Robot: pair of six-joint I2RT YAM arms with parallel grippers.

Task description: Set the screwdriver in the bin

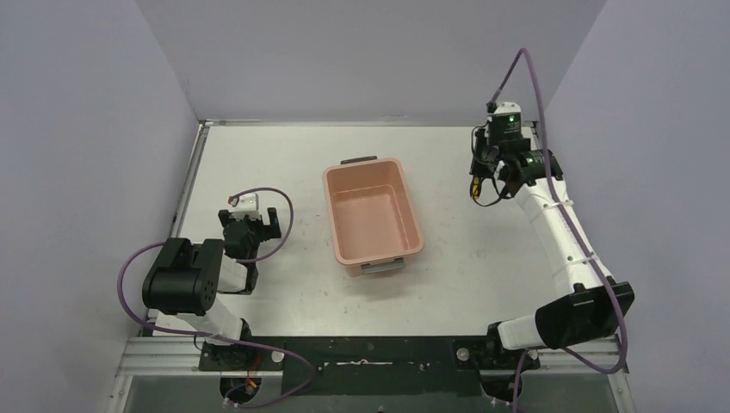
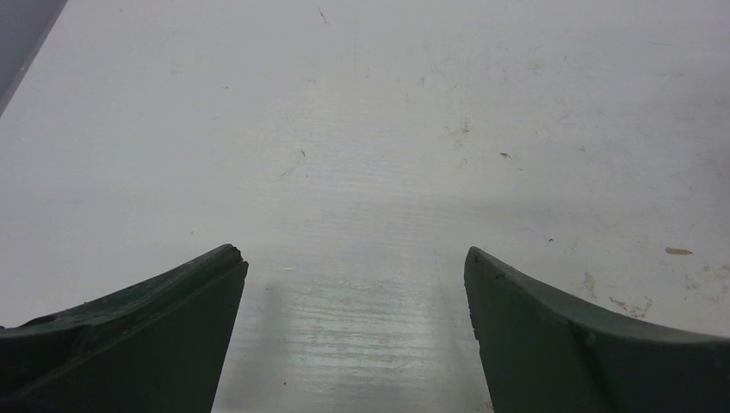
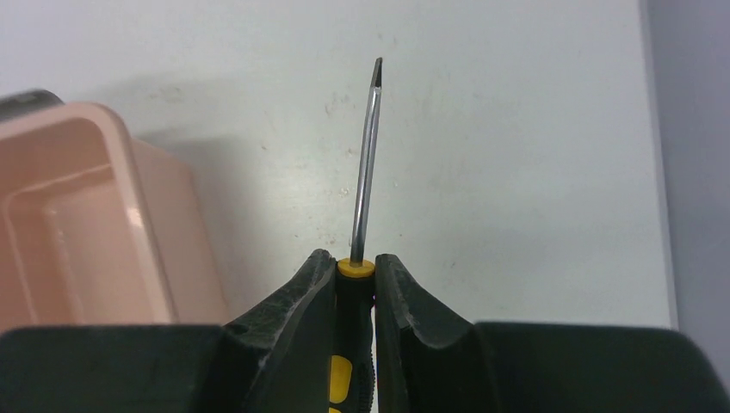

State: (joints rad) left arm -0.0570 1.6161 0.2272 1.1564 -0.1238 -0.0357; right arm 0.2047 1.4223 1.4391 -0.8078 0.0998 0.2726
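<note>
The salmon-pink bin stands in the middle of the table, its dark grey handle at the far short end. My right gripper is raised at the far right, to the right of the bin, shut on the screwdriver by its yellow and black handle. The thin shaft points away from the fingers over bare table. The bin's corner shows at the left of the right wrist view. My left gripper is open and empty, low over the table left of the bin. It also shows in the left wrist view.
Grey walls close the table at the back and both sides. A metal rail runs along the left edge. The right table edge lies close to the screwdriver. Bare table lies between the bin and each gripper.
</note>
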